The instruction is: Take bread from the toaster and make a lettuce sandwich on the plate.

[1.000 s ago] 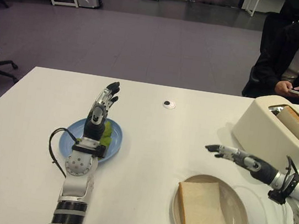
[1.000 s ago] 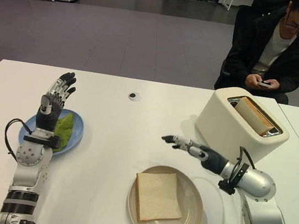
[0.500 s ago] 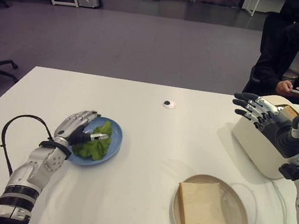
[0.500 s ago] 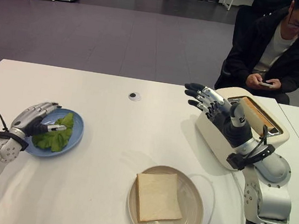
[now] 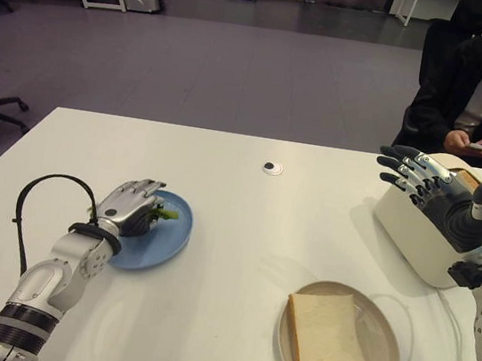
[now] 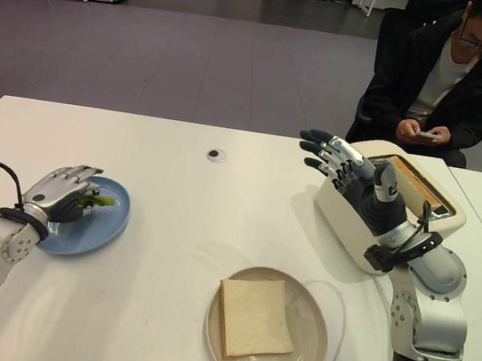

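— Where's the lettuce [image 5: 165,213]?
— Curled inside my left hand [image 5: 129,207], over the blue dish [image 5: 165,240] well left of the plate [image 5: 385,343].
— Right hand [image 5: 442,205]?
— Fingers spread, holding nothing, at the toaster [image 5: 409,233] behind the plate. One bread slice [image 5: 324,333] lies on the plate.

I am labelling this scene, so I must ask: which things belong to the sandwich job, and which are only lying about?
Job: toaster; slice in toaster; slice on plate; plate; blue plate; lettuce; left hand; right hand.
Lying about: small disc.
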